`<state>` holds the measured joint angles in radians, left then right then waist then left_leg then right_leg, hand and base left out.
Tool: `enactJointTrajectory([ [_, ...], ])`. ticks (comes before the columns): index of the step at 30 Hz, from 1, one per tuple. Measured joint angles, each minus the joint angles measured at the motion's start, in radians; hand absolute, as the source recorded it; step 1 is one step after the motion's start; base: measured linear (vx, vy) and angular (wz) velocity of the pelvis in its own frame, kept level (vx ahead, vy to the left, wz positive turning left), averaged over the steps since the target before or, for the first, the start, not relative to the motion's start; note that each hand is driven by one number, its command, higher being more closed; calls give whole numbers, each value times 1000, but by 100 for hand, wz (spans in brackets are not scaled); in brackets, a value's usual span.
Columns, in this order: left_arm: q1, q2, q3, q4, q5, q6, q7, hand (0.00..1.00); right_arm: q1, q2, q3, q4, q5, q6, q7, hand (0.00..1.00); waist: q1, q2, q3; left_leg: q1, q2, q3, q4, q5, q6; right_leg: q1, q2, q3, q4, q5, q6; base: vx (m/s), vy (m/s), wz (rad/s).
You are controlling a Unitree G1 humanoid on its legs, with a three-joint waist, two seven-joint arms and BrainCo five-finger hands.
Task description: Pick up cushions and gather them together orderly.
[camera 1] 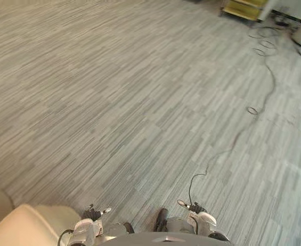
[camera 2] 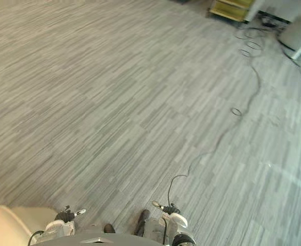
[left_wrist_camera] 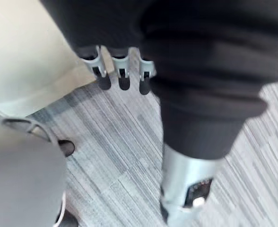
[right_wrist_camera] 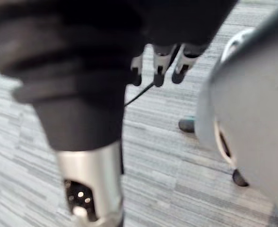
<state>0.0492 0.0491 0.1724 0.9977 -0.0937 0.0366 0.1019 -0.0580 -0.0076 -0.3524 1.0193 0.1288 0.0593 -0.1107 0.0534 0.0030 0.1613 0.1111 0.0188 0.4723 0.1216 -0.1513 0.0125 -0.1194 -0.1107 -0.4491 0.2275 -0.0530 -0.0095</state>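
A cream cushion (camera 1: 22, 225) lies on the grey carpet at the lower left, close by my left side; it also appears in the left wrist view (left_wrist_camera: 30, 56). My left hand (left_wrist_camera: 122, 75) hangs above the carpet beside the cushion's edge, apart from it, open with relaxed fingers and holding nothing. On the other side my right hand (right_wrist_camera: 160, 64) hangs over bare carpet, also open and holding nothing.
Striped grey carpet (camera 1: 114, 102) stretches ahead. A yellow cart (camera 1: 242, 7) stands at the far right back, with a pale grey object (camera 2: 299, 33) beside it at the right edge.
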Motion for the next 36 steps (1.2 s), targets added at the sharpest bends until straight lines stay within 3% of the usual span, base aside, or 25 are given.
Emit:
enactJointTrajectory([
  [2, -1, -11, -5, 2, 1, 0, -1, 0, -1, -21, -5, 17, 0, -6, 0, 0, -7, 23, 9, 3, 16, -48, 1, -6, -8, 15, 37, 24, -51, 19, -13, -6, -204, -46],
  [5, -3, -23, -5, 4, 19, 0, -1, 0, 14, -41, -14, 21, 1, -8, -1, 0, -10, 46, 8, -2, 65, -64, 38, -49, -57, 34, 97, 51, -117, 22, -15, -53, -171, -36],
  [7, -8, -21, -5, 1, 20, 0, -1, 0, 28, -41, -17, 21, 4, -8, -2, 0, -16, 35, 16, -41, 99, -65, 153, -76, -67, 49, 113, 58, -132, 15, -25, -17, -123, -15],
  [8, -17, -23, 4, -8, 20, 1, -1, 0, 45, -39, -26, 19, 24, -8, -3, 0, -12, 24, 22, -106, 145, -65, 330, -85, -60, 64, 122, 71, -139, 13, -29, -16, -105, -19],
  [9, -18, -23, 5, -13, 20, 1, -1, 0, 49, -39, -27, 19, 27, -8, -3, 0, -8, 24, 23, -128, 159, -64, 389, -85, -59, 68, 126, 79, -139, 11, -31, -7, -112, -35],
  [11, -14, -34, 5, -31, 20, 1, -1, 0, 76, -42, -46, 12, 47, -10, -4, 0, -1, 38, 27, -182, 211, -74, 561, -83, -56, 89, 141, 99, -138, 5, -40, 31, -40, -46],
  [14, -7, -51, 25, -44, 20, 2, -2, 0, 97, -37, -43, -40, 66, -12, -7, 0, -4, 51, 26, -235, 228, -112, 670, -90, -53, 101, 147, 140, -128, -6, -56, 68, 26, -34],
  [17, -3, -59, 41, -66, 18, 3, -2, 0, 104, -33, -45, -58, 68, -8, -7, 0, 9, 51, 26, -284, 225, -138, 671, -103, -61, 102, 138, 184, -116, -16, -48, 78, 70, -38],
  [22, -2, -72, 55, -85, 18, 5, -1, 0, 115, -33, -45, -72, 69, -7, -7, 0, 24, 49, 27, -313, 174, -152, 364, -90, -73, 107, 75, 231, -96, -43, -6, 145, 178, -26],
  [24, 1, -80, 68, -85, 18, 6, -1, 0, 118, -34, -43, -80, 69, -7, -7, 0, 26, 53, 25, -312, 139, -196, 220, -64, -86, 105, 54, 257, -95, -55, 13, 138, 198, -24],
  [25, 3, -86, 76, -85, 18, 6, -1, 0, 118, -36, -37, -89, 69, -7, -7, 0, 32, 57, 22, -301, 126, -205, 172, -5, -99, 102, 46, 286, -98, -64, 28, 269, 254, -58],
  [26, 7, -96, 90, -85, 18, 6, 0, 0, 112, -42, -19, -113, 66, -7, -7, 0, 42, 72, 11, -302, 110, -187, 163, 15, -80, 79, 49, 324, -28, -94, 45, 378, 339, -55],
  [29, 18, -82, 97, -105, 16, 5, 0, 0, 127, -8, -4, -138, 65, -7, -7, 0, 55, 31, -7, -288, 84, -112, 202, -6, -27, 95, 32, 359, 108, -166, 43, 381, 175, -33],
  [31, 23, -77, 103, -113, 17, 4, 0, 0, 95, 12, 9, -139, 64, -8, -3, 0, 59, 32, -6, -297, 103, -80, 280, -29, 3, 122, 43, 366, 93, -161, 36, 220, 61, -42],
  [32, 23, -60, 111, -114, 12, 5, -2, 0, 82, 30, 10, -138, 64, -9, -3, 0, 58, 19, 3, -353, 111, -80, 394, -64, 9, 155, 30, 396, 50, -146, 32, 131, 115, -21],
  [33, 25, -57, 116, -113, 11, 1, 0, 0, 85, 36, 11, -133, 62, -10, -3, 0, 61, -10, -18, -378, 74, -133, 364, -84, 3, 160, 12, 457, 17, -166, 51, 157, 178, -45],
  [34, 41, -58, 117, -114, 5, 0, -1, 0, 80, 35, 4, -116, 61, -10, -1, 0, 76, -3, -54, -373, 51, -165, 286, -70, 18, 150, 10, 502, 24, -206, 96, 142, 168, -56],
  [36, 42, -49, 119, -110, -2, -1, 0, 0, 76, 37, -3, -99, 60, -11, 2, 0, 74, -33, -60, -359, 31, -125, 311, -120, 29, 74, -26, 527, 229, -288, 151, 165, 64, -38],
])
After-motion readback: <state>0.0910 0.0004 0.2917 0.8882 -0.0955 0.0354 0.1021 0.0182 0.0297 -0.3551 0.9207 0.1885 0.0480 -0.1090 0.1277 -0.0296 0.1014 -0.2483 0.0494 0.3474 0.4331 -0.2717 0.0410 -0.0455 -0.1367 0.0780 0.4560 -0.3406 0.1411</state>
